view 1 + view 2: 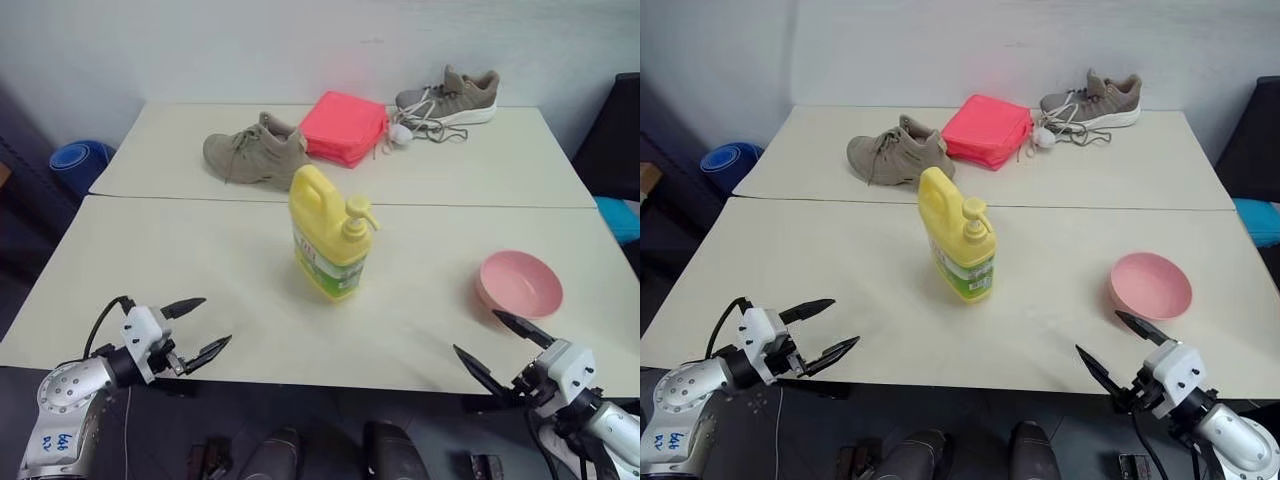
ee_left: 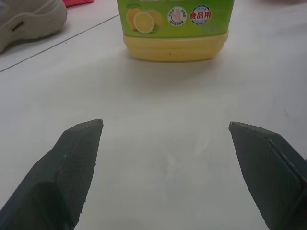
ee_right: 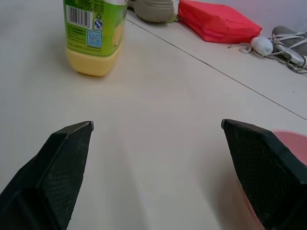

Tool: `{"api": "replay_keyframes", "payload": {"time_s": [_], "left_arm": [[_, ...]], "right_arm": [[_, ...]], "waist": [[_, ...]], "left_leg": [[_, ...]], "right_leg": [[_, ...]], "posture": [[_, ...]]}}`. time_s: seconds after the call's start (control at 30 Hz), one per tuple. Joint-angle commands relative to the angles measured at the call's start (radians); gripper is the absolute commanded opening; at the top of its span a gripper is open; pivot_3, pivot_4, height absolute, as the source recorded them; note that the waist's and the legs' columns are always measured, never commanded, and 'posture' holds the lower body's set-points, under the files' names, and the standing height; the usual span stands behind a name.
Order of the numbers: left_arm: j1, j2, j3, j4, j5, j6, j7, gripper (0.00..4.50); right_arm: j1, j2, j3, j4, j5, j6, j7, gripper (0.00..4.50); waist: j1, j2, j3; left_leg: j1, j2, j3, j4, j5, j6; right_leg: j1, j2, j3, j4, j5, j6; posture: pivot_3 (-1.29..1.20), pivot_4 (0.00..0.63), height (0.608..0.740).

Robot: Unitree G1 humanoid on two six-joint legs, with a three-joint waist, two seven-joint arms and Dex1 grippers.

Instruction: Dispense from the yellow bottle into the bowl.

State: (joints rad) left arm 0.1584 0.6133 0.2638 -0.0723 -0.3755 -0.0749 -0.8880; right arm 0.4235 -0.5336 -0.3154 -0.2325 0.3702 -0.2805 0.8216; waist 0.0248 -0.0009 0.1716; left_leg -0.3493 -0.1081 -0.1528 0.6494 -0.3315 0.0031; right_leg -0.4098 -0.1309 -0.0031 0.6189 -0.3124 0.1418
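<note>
The yellow bottle (image 1: 330, 235) stands upright in the middle of the near table, its pump nozzle turned toward the right; its base with the green label fills the far end of the left wrist view (image 2: 175, 28). The pink bowl (image 1: 520, 283) sits to the right of it, near the front edge, and its rim shows in the right wrist view (image 3: 292, 163). My left gripper (image 1: 205, 328) hovers open at the front left edge, pointing toward the bottle. At the front right my right gripper (image 1: 503, 345) stands open just in front of the bowl, empty.
On the far table lie a grey-brown shoe (image 1: 255, 152), a flat pink-red stack of cloths (image 1: 343, 127), a small white ball (image 1: 400, 134) and a second shoe (image 1: 450, 100). A seam (image 1: 200, 198) divides the two tables. A blue roll (image 1: 80, 163) lies off the left side.
</note>
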Motion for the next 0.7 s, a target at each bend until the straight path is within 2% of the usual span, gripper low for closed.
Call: {"api": "replay_keyframes", "payload": {"time_s": [0.03, 0.1, 0.17, 0.2, 0.3, 0.4, 0.57, 0.7], "left_arm": [[-0.006, 0.012, 0.021, -0.059, -0.044, 0.035, -0.001, 4.47], [-0.022, 0.032, 0.018, -0.104, -0.162, 0.186, -0.025, 4.47], [-0.079, 0.054, 0.016, -0.144, -0.297, 0.334, -0.051, 4.47], [-0.102, 0.064, 0.007, -0.156, -0.31, 0.365, -0.059, 4.47], [-0.175, 0.096, -0.094, -0.201, -0.287, 0.372, -0.165, 4.47], [-0.272, 0.066, -0.167, -0.216, -0.289, 0.375, -0.208, 4.47], [-0.349, 0.036, -0.213, -0.204, -0.278, 0.363, -0.256, 4.47], [-0.383, 0.033, -0.202, -0.176, -0.281, 0.369, -0.268, 4.47]], "right_arm": [[0.02, 0.011, -0.006, -0.049, 0.016, 0.0, -0.013, 4.5], [0.036, 0.014, -0.034, -0.07, 0.017, 0.009, -0.04, 4.5], [0.092, 0.001, -0.119, -0.089, 0.039, 0.019, -0.055, 4.5], [0.118, 0.0, -0.155, -0.092, 0.045, 0.019, -0.061, 4.5], [0.219, 0.01, -0.273, -0.048, 0.055, -0.012, -0.047, 4.5], [0.282, 0.023, -0.343, 0.045, 0.045, -0.064, -0.025, 4.5], [0.296, 0.023, -0.357, 0.132, 0.021, -0.112, -0.013, 4.5], [0.185, -0.051, -0.313, 0.093, 0.059, -0.009, -0.012, 4.5]], "waist": [[0.0, 0.0, 0.0], [0.0, 0.0, 0.0], [0.004, 0.001, 0.0], [0.009, 0.001, 0.0], [0.014, 0.001, 0.0], [0.012, 0.001, 0.0], [-0.012, 0.001, 0.0], [-0.03, 0.001, 0.001]], "left_leg": [[0.0, 0.0, 0.0, 0.0, 0.0, 0.0], [0.0, 0.0, 0.0, 0.0, 0.0, 0.0], [0.0, 0.0, -0.001, 0.0, 0.0, 0.0], [-0.001, -0.001, -0.002, 0.001, 0.0, 0.0], [-0.001, -0.001, -0.001, 0.001, 0.0, 0.0], [-0.001, -0.001, 0.001, 0.0, 0.0, 0.0], [0.005, 0.001, 0.008, -0.003, -0.001, 0.0], [0.01, 0.003, 0.014, -0.004, -0.002, 0.001]], "right_leg": [[0.0, 0.0, 0.0, 0.0, 0.0, 0.0], [0.0, 0.0, 0.001, 0.0, 0.0, 0.0], [0.0, 0.0, 0.004, 0.0, 0.0, 0.0], [0.0, 0.0, 0.005, 0.001, 0.0, 0.0], [0.0, 0.0, 0.006, 0.0, 0.0, 0.0], [0.0, 0.001, 0.005, -0.001, 0.0, 0.0], [0.0, 0.003, 0.006, 0.001, 0.0, 0.0], [0.002, 0.003, 0.009, 0.002, 0.0, 0.0]], "posture": [[0.0, 0.15, 0.74], [0.0, 0.15, 0.74], [0.0, 0.15, 0.74], [0.0, 0.15, 0.74], [0.0, 0.15, 0.74], [0.0, 0.15, 0.74], [0.0, 0.15, 0.74], [0.0, 0.15, 0.74]]}}
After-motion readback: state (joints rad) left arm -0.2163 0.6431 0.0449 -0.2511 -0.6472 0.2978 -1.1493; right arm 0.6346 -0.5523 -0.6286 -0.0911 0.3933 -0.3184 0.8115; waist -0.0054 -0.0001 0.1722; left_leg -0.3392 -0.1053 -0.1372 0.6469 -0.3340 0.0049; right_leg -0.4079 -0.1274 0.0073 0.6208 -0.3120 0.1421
